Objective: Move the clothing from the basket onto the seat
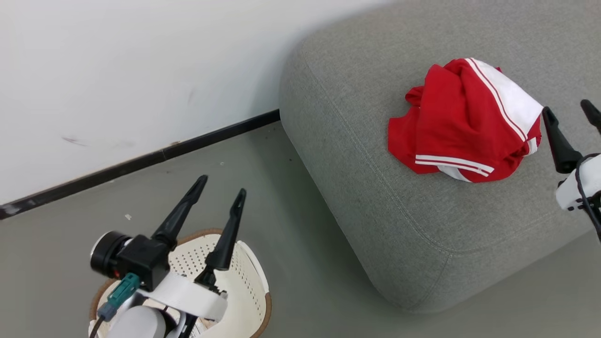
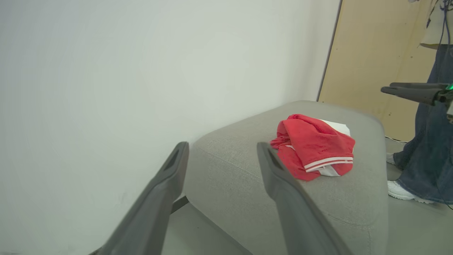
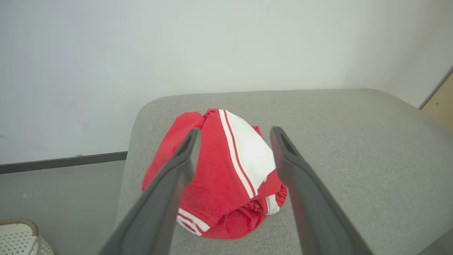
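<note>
A crumpled red garment with white stripes, the clothing, lies on the grey seat. Just right of it my right gripper hovers open, with nothing between its fingers; it also shows at the far right of the left wrist view. My left gripper is open and empty, raised above the cream basket on the floor at lower left. The arm hides most of the basket's inside.
A white wall with a dark baseboard runs behind the basket and seat. Grey floor lies between them. A person's legs in jeans and white shoes stand beside the seat, by a tan panel.
</note>
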Motion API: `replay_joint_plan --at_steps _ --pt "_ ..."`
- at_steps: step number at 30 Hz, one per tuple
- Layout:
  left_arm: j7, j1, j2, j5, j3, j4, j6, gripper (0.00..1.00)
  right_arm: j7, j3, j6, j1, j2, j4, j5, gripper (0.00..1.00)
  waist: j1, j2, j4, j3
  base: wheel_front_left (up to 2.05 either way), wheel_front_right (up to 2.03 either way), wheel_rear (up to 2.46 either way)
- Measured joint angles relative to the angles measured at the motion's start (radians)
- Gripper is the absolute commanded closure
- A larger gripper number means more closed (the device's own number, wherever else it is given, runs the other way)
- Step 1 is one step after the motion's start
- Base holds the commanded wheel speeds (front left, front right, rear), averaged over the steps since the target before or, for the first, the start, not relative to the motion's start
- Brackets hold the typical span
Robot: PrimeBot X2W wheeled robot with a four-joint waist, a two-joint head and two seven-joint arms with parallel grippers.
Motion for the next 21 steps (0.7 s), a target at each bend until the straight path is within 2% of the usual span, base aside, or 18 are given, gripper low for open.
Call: replay_joint_plan --at_steps 13,21 --pt "-0.016 0.129 0.012 -0.017 0.107 0.026 0.096 0.00 0.000 0.044 0.000 0.019 0.095 -0.055 0.016 0.00 0.0000 0.0000 0.051 -0.073 0.00 0.00 0.00" --pt "-0.025 0.207 0.017 -0.025 0.162 0.026 0.145 0.00 0.000 0.073 0.000 0.038 0.159 -0.079 0.024 0.00 0.0000 0.0000 0.114 -0.113 0.00 0.00 0.00"
